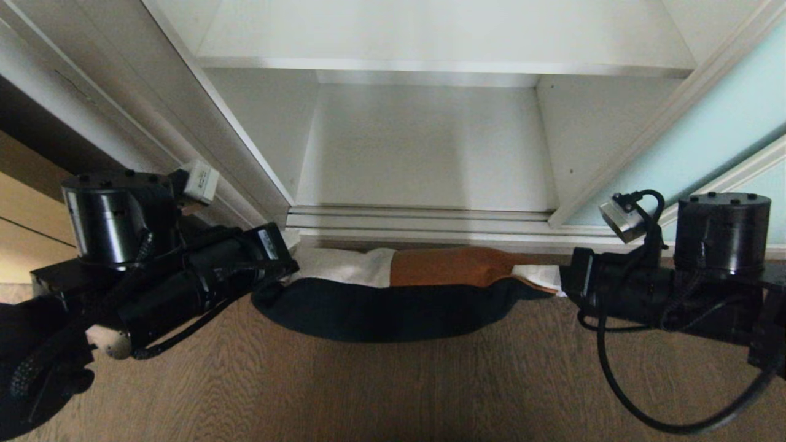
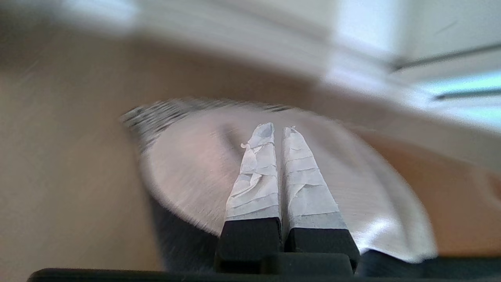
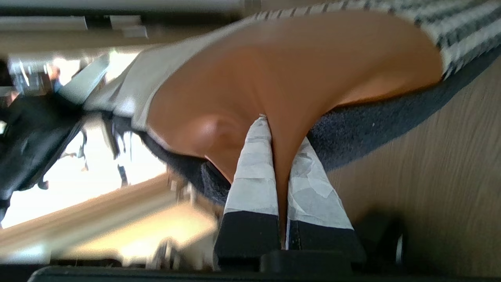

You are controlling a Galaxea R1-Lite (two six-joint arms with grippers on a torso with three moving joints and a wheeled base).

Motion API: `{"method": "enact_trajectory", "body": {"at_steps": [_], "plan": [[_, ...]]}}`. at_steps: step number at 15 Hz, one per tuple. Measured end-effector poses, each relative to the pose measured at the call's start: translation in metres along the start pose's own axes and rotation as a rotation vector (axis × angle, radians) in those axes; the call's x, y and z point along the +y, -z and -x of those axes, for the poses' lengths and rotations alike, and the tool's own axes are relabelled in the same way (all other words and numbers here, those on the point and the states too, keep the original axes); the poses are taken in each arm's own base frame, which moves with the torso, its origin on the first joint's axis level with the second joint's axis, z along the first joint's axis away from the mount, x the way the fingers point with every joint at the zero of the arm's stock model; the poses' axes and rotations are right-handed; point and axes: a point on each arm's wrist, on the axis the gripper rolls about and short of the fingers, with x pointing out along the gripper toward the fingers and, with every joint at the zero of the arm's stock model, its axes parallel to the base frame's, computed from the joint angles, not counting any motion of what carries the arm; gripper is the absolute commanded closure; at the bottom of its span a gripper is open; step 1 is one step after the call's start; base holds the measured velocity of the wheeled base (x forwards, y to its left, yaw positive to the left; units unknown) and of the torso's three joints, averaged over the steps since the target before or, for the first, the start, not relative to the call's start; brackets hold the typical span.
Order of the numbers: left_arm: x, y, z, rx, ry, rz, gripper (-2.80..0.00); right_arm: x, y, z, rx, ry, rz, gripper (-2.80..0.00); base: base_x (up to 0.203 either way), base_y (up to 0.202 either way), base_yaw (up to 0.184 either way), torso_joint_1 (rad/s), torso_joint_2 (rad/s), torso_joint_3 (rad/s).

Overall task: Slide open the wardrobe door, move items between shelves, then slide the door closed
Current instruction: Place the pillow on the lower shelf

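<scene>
From the head view, the wardrobe stands open: the frosted pale blue-green glass sliding door [image 1: 724, 123] in its thin silver-white frame is pushed off to the right, baring the white interior with an upper white laminate shelf [image 1: 442, 43] and the bottom white board [image 1: 430, 147] below it, both bare where they show. The square patchwork cushion [image 1: 393, 294], dark navy on its back with rust-brown and beige-grey patches on its face, hangs between the two arms just in front of the door track, over the grey-brown wood-grain floor [image 1: 393, 393]. The left gripper [image 1: 288, 265] meets the cushion's left end and the right gripper [image 1: 562, 279] its right end, though the left gripper's fingertips are hidden here. In the left wrist view, the left gripper's taped white fingers [image 2: 258, 176] lie pressed together over the pale patch of the cushion [image 2: 188, 172], with a houndstooth strip at its far edge; they are clenched, and I judge they pinch a fold of cloth beneath them, though the contact itself is not plain. In the right wrist view, the right gripper's [image 3: 280, 176] fingers are clamped on a pinched ridge of the rust-brown fabric [image 3: 274, 78], navy backing below. So the door is opened and the cushion is in transfer; what remains, to my eye, is setting it on a shelf, letting go, and sliding the door shut.
</scene>
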Motion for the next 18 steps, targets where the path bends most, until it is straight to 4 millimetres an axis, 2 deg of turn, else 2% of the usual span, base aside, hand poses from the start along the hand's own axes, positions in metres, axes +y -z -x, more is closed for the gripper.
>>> {"method": "enact_trajectory", "body": {"at_steps": [2,6,11,14,18], "plan": [[-0.006,-0.013,-0.011,-0.051,0.087,0.005,0.0,0.002,-0.024,-0.007,-0.067,-0.017,0.025,0.0,0.0,0.0,0.0,0.0,0.0,0.0],[-0.014,-0.038,-0.035,-0.133,0.114,0.005,0.0,0.009,-0.07,-0.015,-0.178,-0.076,0.079,0.0,0.0,0.0,0.0,0.0,0.0,0.0],[-0.018,-0.069,-0.067,-0.263,0.161,-0.009,0.0,-0.001,-0.118,-0.021,-0.255,-0.144,0.133,0.0,0.0,0.0,0.0,0.0,0.0,0.0],[-0.008,-0.069,-0.092,-0.291,0.169,-0.025,0.0,-0.021,-0.136,-0.033,-0.312,-0.167,0.174,0.0,0.0,0.0,0.0,0.0,0.0,0.0],[0.014,-0.064,-0.121,-0.363,0.236,-0.06,0.0,-0.059,-0.14,-0.057,-0.352,-0.197,0.218,0.0,0.0,0.0,0.0,0.0,0.0,0.0]]}}
